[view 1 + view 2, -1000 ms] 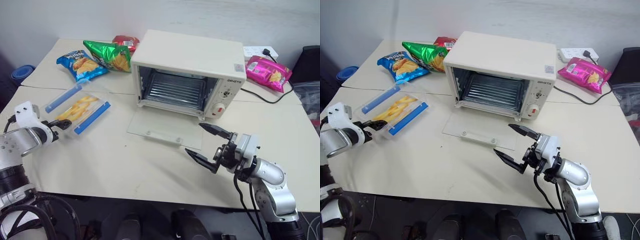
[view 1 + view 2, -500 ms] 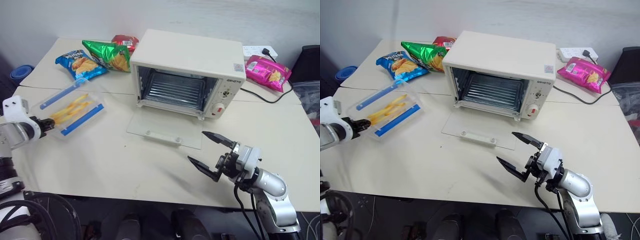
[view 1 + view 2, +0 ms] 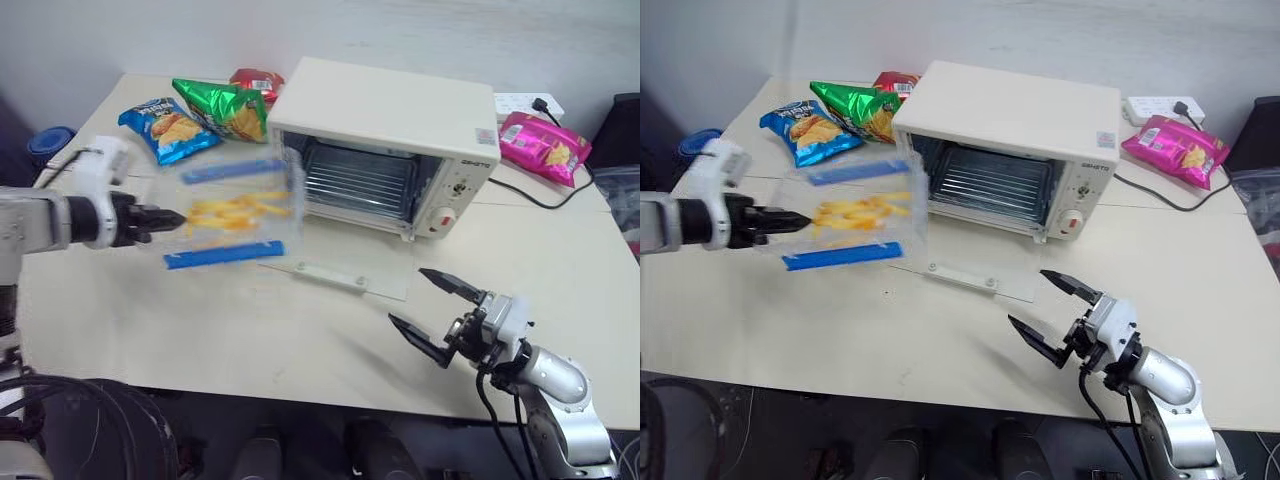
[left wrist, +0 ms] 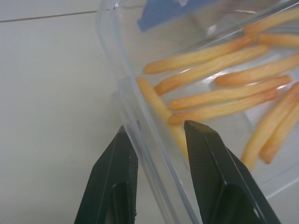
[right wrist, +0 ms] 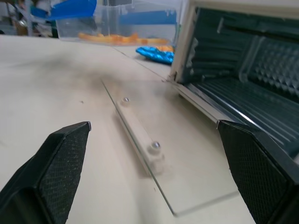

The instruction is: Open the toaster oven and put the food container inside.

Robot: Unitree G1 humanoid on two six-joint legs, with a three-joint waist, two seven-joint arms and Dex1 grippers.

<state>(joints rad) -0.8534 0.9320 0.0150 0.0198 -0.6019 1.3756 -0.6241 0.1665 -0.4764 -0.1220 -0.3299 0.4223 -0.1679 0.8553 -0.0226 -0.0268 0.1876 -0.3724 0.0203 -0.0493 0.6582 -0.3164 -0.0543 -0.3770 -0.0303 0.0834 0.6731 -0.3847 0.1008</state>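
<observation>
Cream-white toaster oven (image 3: 385, 125), clear food container (image 3: 235, 215) with blue clips and yellow fries, black-fingered left tool (image 3: 165, 217).

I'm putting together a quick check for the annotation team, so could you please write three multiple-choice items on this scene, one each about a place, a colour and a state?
1. Where is the food container?
A. Flat on the table
B. Held above the table, left of the toaster oven's opening
C. Inside the oven

2. What colour is the crisp bag beside the power strip?
A. Pink
B. Green
C. Blue

3. How is the oven's glass door?
A. Shut
B. Half raised
C. Folded down flat on the table

Answers: 1 B, the left gripper pinches the container's rim, lifting it clear of the table. 2 A, that bag is bright pink. 3 C, the door lies flat with the rack exposed.
</observation>
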